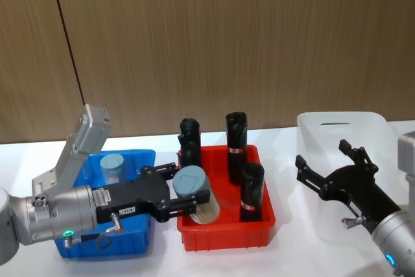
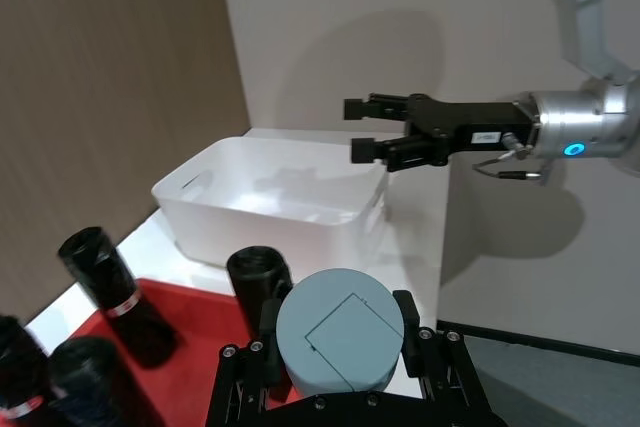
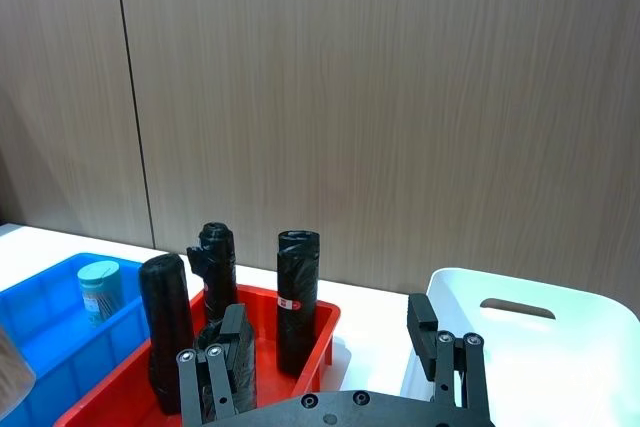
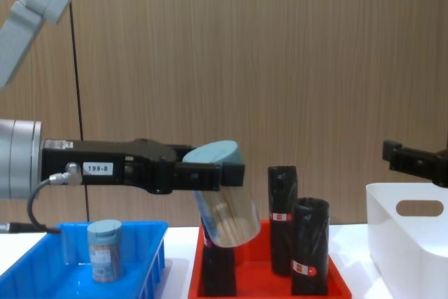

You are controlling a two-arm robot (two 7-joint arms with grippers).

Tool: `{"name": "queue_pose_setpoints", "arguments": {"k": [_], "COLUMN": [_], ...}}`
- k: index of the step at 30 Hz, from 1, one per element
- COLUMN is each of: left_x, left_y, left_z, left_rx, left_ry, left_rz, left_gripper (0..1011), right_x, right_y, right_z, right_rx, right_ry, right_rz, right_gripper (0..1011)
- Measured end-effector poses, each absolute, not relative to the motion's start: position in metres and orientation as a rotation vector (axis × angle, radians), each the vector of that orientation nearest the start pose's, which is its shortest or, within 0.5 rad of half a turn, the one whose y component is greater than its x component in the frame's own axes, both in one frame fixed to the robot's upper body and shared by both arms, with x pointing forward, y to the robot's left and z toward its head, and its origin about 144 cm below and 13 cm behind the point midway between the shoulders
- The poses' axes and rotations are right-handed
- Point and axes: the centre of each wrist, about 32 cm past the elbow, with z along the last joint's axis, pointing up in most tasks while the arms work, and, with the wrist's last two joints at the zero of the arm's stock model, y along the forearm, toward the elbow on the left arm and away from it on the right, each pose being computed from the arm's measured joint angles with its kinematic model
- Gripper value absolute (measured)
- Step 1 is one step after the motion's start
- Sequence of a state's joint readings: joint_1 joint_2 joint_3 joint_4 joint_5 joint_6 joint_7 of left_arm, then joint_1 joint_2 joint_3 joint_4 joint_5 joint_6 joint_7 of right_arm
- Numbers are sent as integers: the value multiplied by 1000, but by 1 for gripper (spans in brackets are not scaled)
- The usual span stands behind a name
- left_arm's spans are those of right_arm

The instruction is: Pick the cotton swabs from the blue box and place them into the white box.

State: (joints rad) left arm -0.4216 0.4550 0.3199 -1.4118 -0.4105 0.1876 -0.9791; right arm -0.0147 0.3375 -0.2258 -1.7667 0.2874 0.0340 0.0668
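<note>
Mid-transfer: left gripper jaws clamped on one swab jar, tilted, airborne over the left edge of the red tray. The second swab jar sits in the blue box left of the tray. The white box right of the tray looks empty, with the right gripper over it, jaws open, so I'd say none placed, two to go.

left tool: raised, clamped on cotton swabs | right tool: hovering, fingers spread
</note>
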Motion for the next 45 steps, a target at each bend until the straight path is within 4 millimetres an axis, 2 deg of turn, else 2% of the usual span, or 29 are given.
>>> {"name": "queue_pose_setpoints", "arguments": {"k": [7, 24, 45], "left_x": [563, 568, 569], "left_y": [290, 292, 293], "left_z": [1239, 1240, 1240], "left_rx": [133, 123, 120], "left_ry": [-7, -21, -25], "left_rz": [340, 329, 326], "left_gripper": [666, 666, 666], "right_x": [443, 444, 455], "right_y": [-237, -238, -247], "right_z": [1189, 1190, 1201], "right_rx": [26, 25, -16], "right_ry": [-75, -75, -34], "right_rz": [-1230, -1209, -966], "right_gripper": [1002, 1002, 1002]}}
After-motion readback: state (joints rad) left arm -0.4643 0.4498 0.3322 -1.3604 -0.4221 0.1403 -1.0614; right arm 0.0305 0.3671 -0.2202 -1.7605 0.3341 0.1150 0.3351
